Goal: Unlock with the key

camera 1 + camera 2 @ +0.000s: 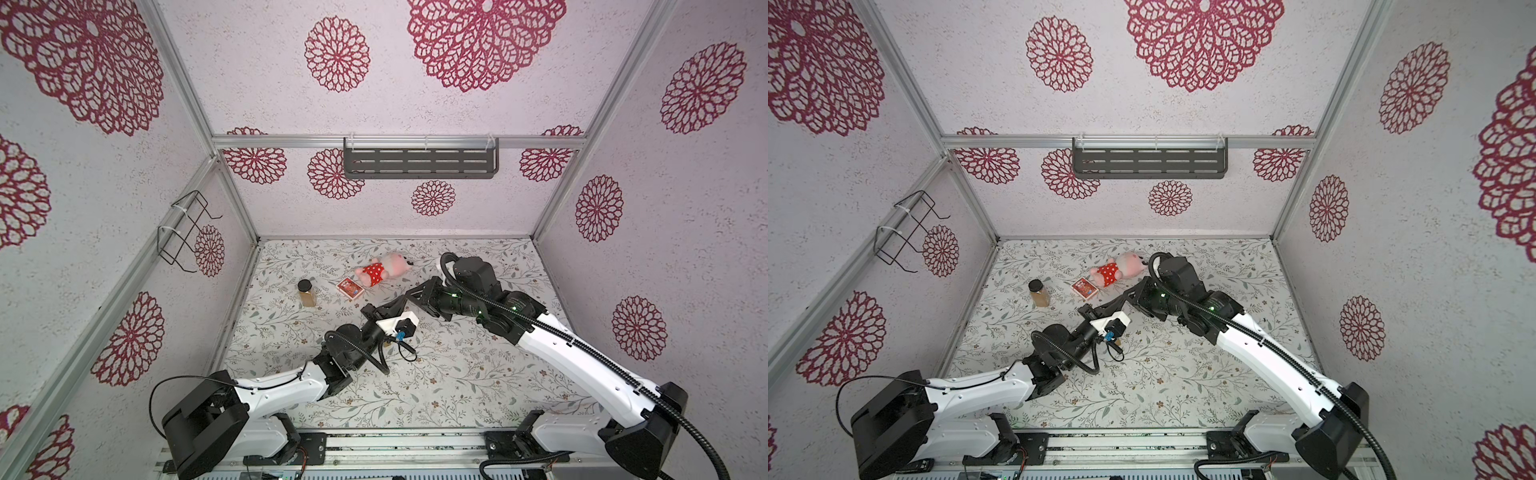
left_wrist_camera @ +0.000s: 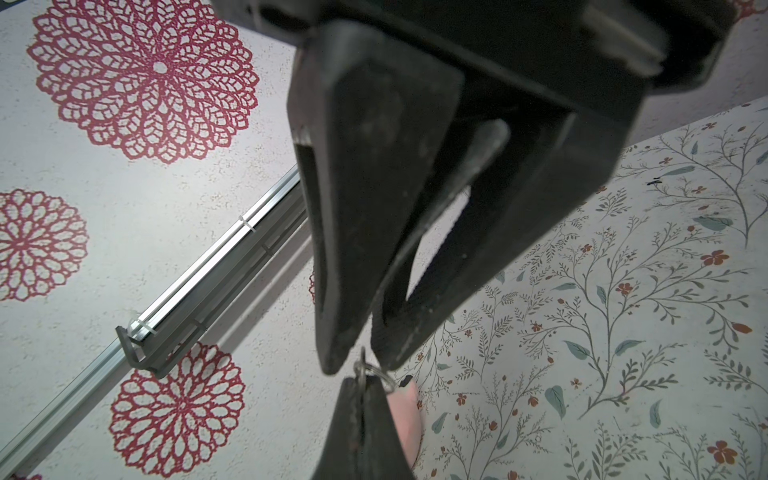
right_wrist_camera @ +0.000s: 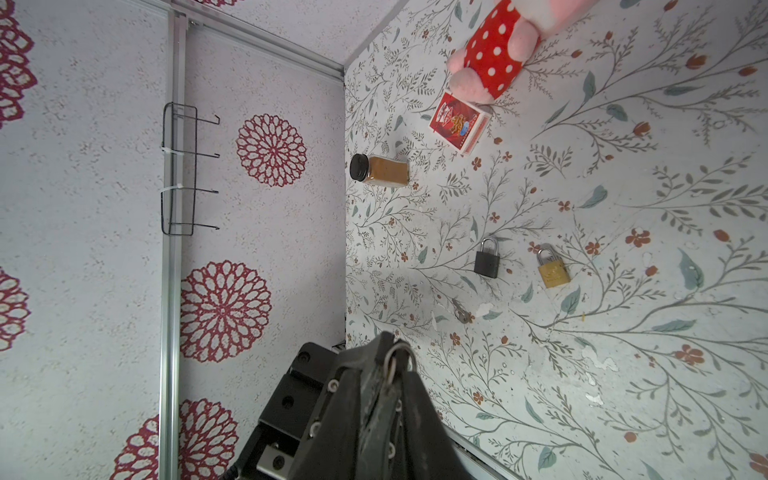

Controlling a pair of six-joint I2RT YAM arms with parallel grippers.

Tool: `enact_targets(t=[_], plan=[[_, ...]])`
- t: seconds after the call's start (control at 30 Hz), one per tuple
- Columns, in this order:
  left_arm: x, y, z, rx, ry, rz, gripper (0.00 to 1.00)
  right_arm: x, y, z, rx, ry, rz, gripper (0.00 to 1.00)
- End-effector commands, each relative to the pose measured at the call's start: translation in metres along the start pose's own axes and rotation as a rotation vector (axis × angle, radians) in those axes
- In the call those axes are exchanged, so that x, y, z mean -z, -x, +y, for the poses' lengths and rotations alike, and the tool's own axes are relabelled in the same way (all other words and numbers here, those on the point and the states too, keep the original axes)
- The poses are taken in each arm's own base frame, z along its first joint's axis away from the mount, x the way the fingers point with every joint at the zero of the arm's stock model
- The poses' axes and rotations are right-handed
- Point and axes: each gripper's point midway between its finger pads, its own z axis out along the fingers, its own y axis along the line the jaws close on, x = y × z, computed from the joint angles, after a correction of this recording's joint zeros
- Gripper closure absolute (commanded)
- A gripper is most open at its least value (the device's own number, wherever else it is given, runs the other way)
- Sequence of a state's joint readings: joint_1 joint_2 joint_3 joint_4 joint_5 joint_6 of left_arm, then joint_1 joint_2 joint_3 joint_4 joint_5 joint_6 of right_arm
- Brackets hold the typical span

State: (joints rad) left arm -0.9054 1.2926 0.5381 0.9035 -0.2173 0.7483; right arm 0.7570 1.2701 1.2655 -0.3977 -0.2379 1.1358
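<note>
Both top views: left gripper (image 1: 397, 303) and right gripper (image 1: 415, 293) meet tip to tip near red box (image 1: 350, 288). Left wrist: left jaws together, pinching key ring (image 2: 368, 371); right jaws closing on it (key blade hidden). Right wrist: black padlock (image 3: 487, 258) and brass padlock (image 3: 552, 269) lie well apart from red box
</note>
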Motion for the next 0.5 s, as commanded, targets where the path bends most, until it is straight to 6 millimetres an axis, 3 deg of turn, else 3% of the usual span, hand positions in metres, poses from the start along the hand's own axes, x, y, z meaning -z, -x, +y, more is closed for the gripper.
enact_targets(t=[0.0, 0.47], plan=[[-0.0028, 0.019, 0.0111, 0.001, 0.026, -0.053, 1.0, 0.0001, 0.0025, 0.0082, -0.024, 0.041, -0.004, 0.81], [-0.0034, 0.0276, 0.016, -0.024, 0.045, -0.078, 1.0, -0.003, 0.0044, 0.0067, -0.053, 0.041, -0.003, 0.96]])
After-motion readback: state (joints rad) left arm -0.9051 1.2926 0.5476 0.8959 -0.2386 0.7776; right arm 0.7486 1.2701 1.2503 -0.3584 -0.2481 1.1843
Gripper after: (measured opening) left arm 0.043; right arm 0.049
